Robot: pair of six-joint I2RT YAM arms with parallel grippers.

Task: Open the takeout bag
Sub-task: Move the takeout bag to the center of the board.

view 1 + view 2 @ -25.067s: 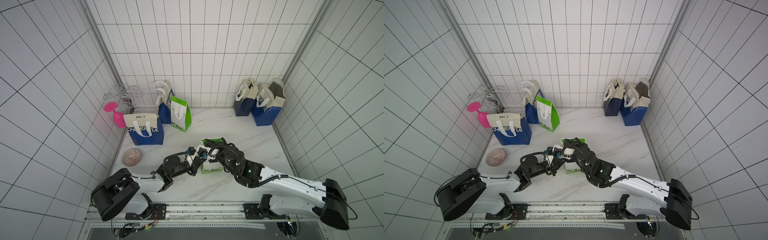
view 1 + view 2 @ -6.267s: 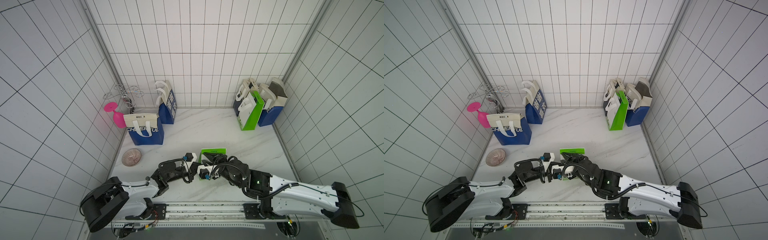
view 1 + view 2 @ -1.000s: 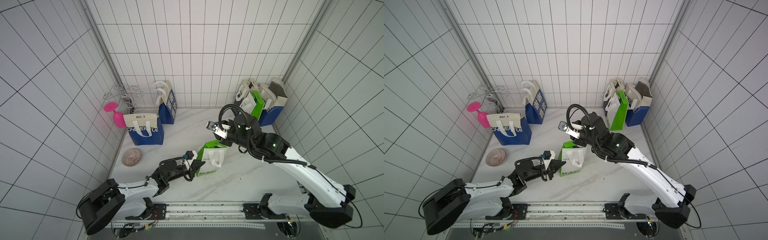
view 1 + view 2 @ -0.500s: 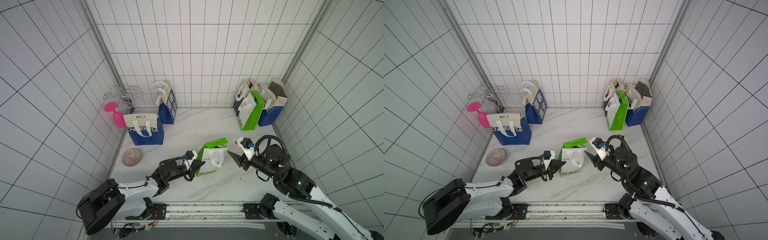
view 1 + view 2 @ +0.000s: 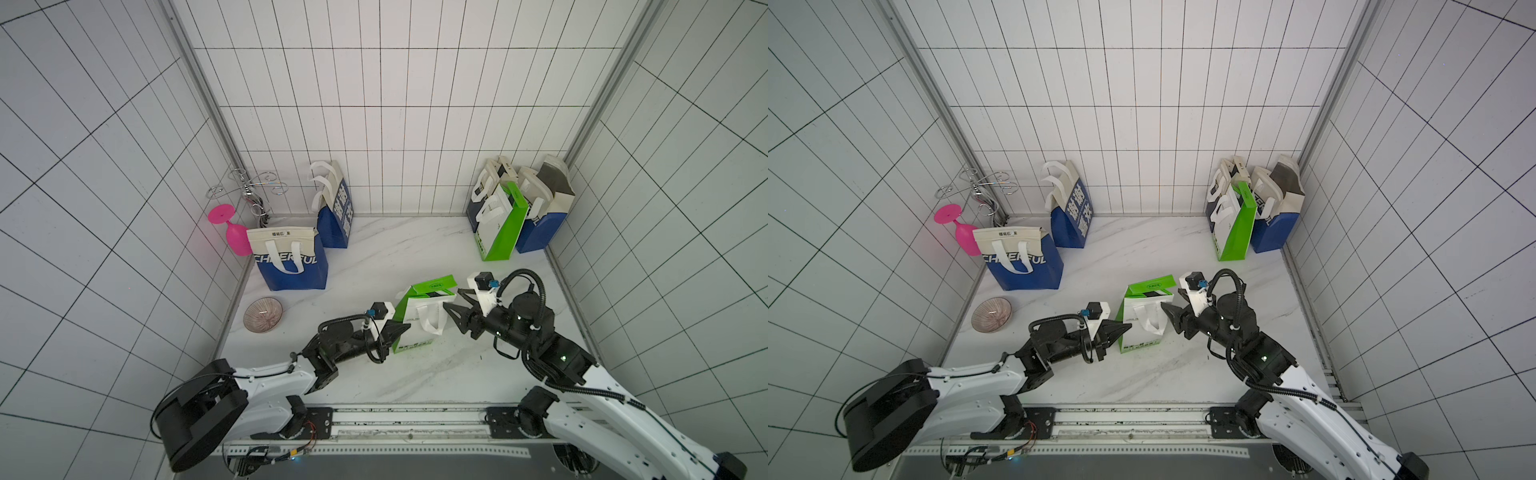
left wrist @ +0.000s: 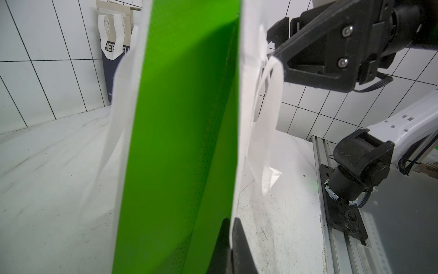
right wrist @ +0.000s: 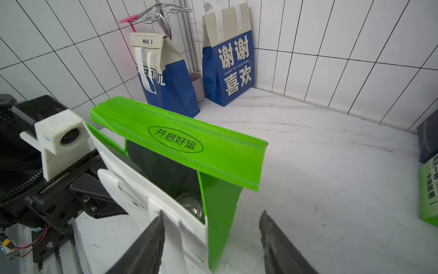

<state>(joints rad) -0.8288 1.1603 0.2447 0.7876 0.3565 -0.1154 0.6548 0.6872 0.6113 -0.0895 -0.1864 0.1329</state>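
The veined white marble tabletop (image 5: 374,249), walled in glossy white tile, carries the green-and-white takeout bag (image 5: 419,322) upright near its front middle, between the two arms. Back and to the left of that bag stand a broad blue-and-cream CHEERFUL bag (image 5: 291,266) and a narrower blue bag with white characters (image 5: 334,216). Back on its right, a cluster of three bags (image 5: 511,216), one of them green, leans in the corner. All stand well apart from it. The takeout bag is boxy, soft non-woven fabric, with limp white strap handles (image 7: 176,227) and a stitched green flap (image 7: 180,140) jutting over its gaping mouth. The right gripper (image 5: 451,300) sits at the bag's upper right corner, jaws spread wide and gripping nothing, one finger just beside a handle. The left gripper (image 6: 231,237) is pinched tight on the bag's left front edge. Left of the bag lies a shallow ribbed bowl (image 5: 263,315). Beyond the bowl are a pink goblet (image 5: 237,243) and a chrome wire rack (image 5: 249,191). Inside the bag gleams a metal can top (image 7: 190,206).
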